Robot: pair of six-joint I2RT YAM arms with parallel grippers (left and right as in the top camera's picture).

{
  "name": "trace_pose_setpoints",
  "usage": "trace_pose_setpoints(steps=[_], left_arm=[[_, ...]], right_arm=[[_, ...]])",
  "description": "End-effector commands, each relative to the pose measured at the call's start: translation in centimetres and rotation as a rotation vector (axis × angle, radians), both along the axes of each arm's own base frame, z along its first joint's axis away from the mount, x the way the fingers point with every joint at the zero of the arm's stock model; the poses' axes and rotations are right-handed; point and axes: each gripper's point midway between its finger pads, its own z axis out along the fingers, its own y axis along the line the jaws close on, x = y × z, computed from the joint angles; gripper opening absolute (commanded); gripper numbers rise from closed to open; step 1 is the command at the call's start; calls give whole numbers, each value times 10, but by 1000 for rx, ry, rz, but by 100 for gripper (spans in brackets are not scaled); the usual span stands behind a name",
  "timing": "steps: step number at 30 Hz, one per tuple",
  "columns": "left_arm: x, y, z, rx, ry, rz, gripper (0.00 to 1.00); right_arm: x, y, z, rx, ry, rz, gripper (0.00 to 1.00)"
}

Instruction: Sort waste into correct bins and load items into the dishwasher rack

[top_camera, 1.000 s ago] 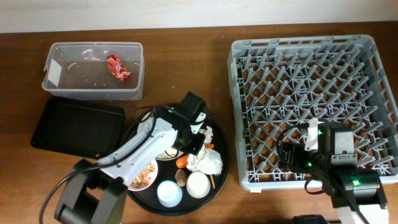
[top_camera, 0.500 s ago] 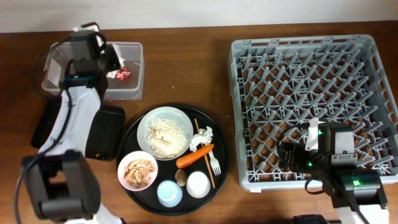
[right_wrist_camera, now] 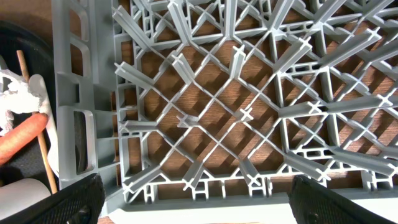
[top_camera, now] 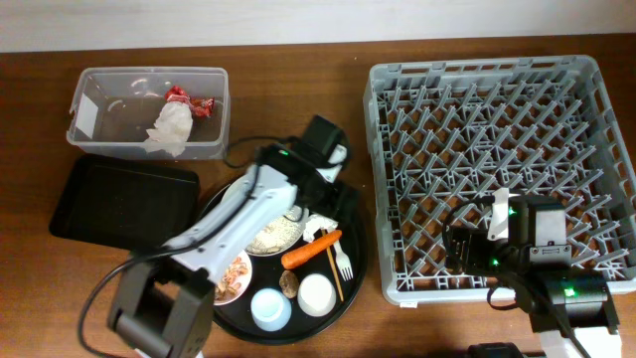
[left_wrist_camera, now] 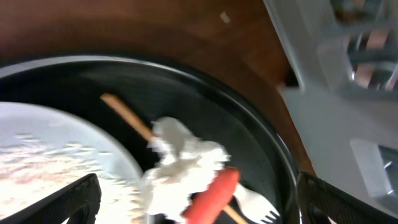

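Observation:
My left gripper [top_camera: 320, 204] hangs open over the round black tray [top_camera: 356, 239], just above a crumpled napkin [left_wrist_camera: 180, 162] and the orange carrot [left_wrist_camera: 211, 196]. Its jaws [left_wrist_camera: 208, 211] hold nothing. Beside them lie a white fork [left_wrist_camera: 255, 202], a chopstick [left_wrist_camera: 124, 115] and the plate of rice [top_camera: 273, 236]. The clear tub [top_camera: 99, 139] holds a napkin [top_camera: 171, 129] and the red wrapper [top_camera: 189, 99]. The right gripper [top_camera: 467, 249] stands open and empty [right_wrist_camera: 199, 208] over the front-left corner of the dishwasher rack [right_wrist_camera: 249, 112].
The shallow black tray [top_camera: 124, 199] lies below the tub. On the round tray also stand a pink bowl of scraps [top_camera: 234, 278], a blue cup [top_camera: 270, 308], a white cup [top_camera: 316, 294] and a brown lump [top_camera: 289, 285]. The rack [top_camera: 497, 169] fills the right side.
The left arm carried a napkin from the round tray to the clear tub, let it go there, and swung back over the tray with jaws open. The right arm has not moved.

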Motion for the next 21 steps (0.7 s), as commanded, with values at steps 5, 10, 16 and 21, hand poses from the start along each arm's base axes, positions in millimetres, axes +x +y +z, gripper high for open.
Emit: trace_pose_setpoints(steps=[5,10,16,21], left_arm=[[-7,-18,-65,133,26,-63,51],[6,-17,-52,148,-38,-45,1],[97,104,115,115,-430,336,1],[174,275,152,42,-645,734,1]], right_arm=[[1,0,6,-1,-12,-9,98],[1,0,6,-1,-12,-9,98],[1,0,6,-1,-13,-9,99],[1,0,6,-1,-13,-9,98]])
